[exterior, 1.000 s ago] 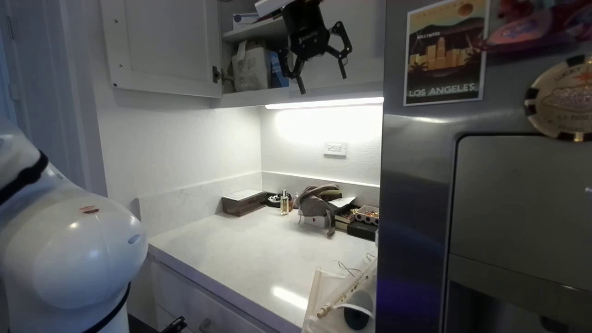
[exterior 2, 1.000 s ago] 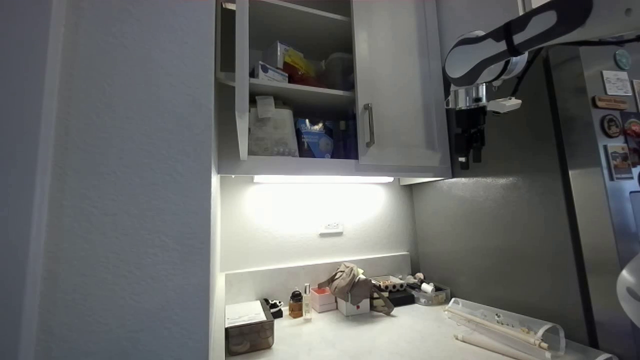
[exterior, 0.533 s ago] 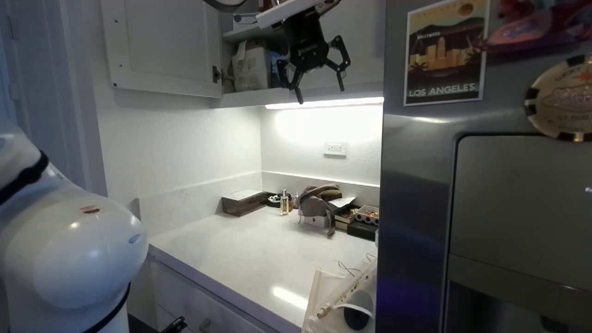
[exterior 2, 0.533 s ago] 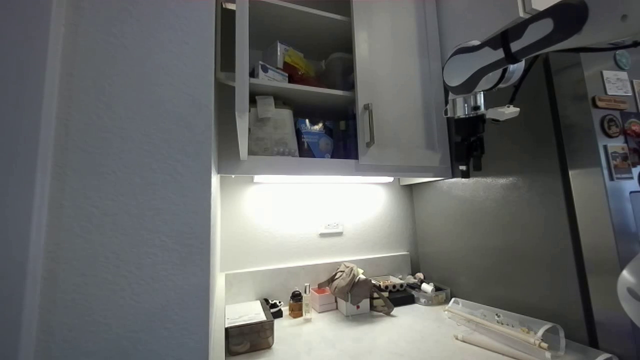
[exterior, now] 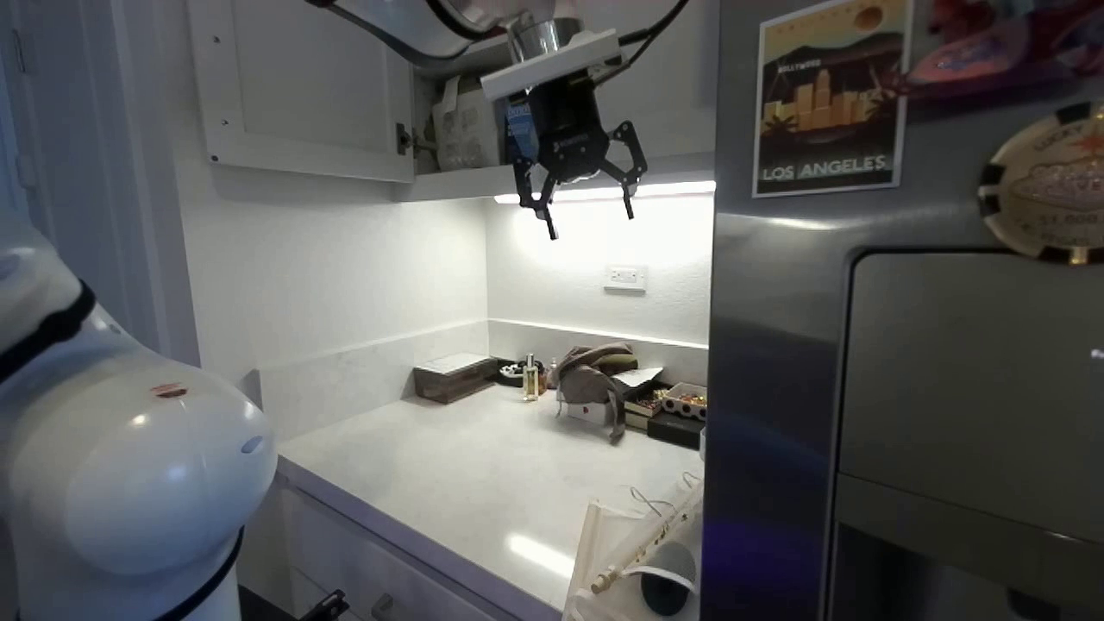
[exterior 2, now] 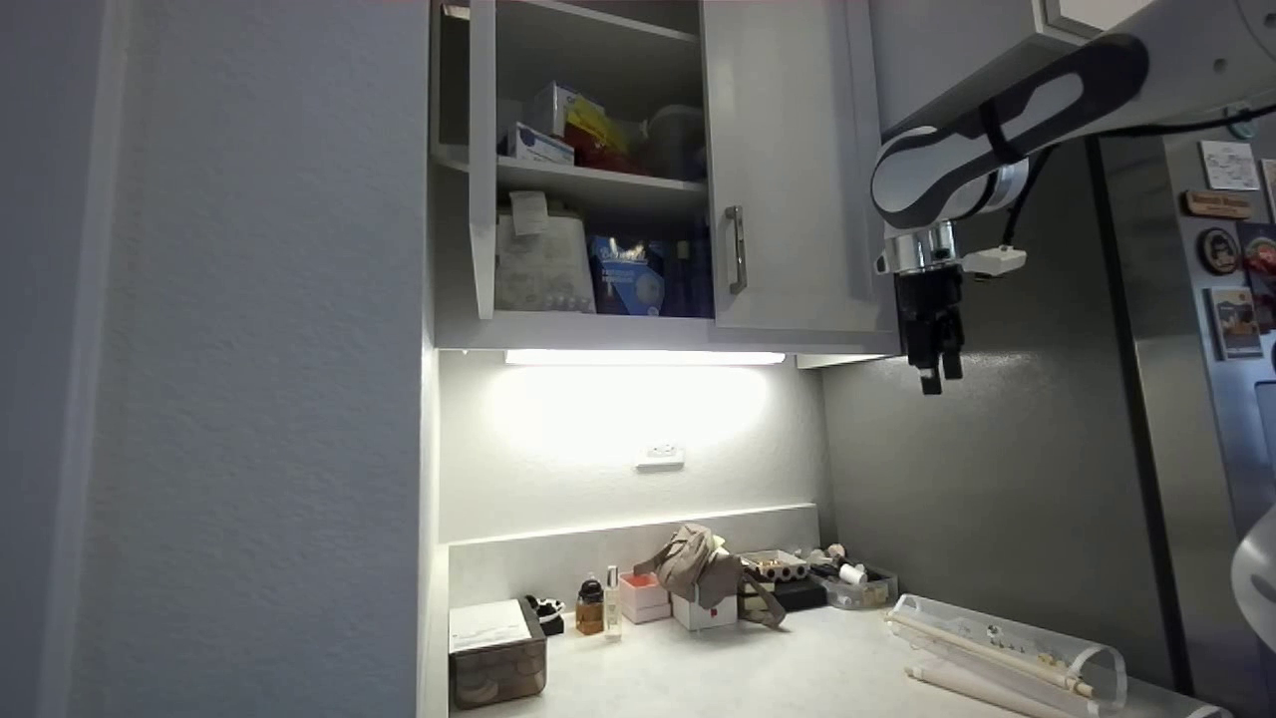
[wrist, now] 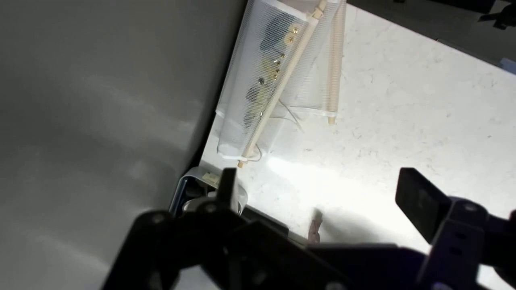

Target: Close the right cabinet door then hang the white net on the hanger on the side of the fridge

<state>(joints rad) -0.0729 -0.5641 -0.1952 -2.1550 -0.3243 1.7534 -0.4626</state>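
In an exterior view: fingers [exterior: 550, 224] hung spread, empty, above worktop [exterior: 448, 466] | In an exterior view: right cabinet door [exterior 2: 807, 170] sat closed above their tips | Wrist view: white net [wrist: 250, 72] lay beneath, beyond them; squaring to its pale rod [wrist: 281, 85] before pinching seemed wise

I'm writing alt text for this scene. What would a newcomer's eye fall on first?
Probably the glaring light strip under the wall cabinet, then the open black gripper hanging above the counter near the fridge. After those, likely the Los Angeles card on the fridge's front and the see-through white net lying on the counter beside the fridge.
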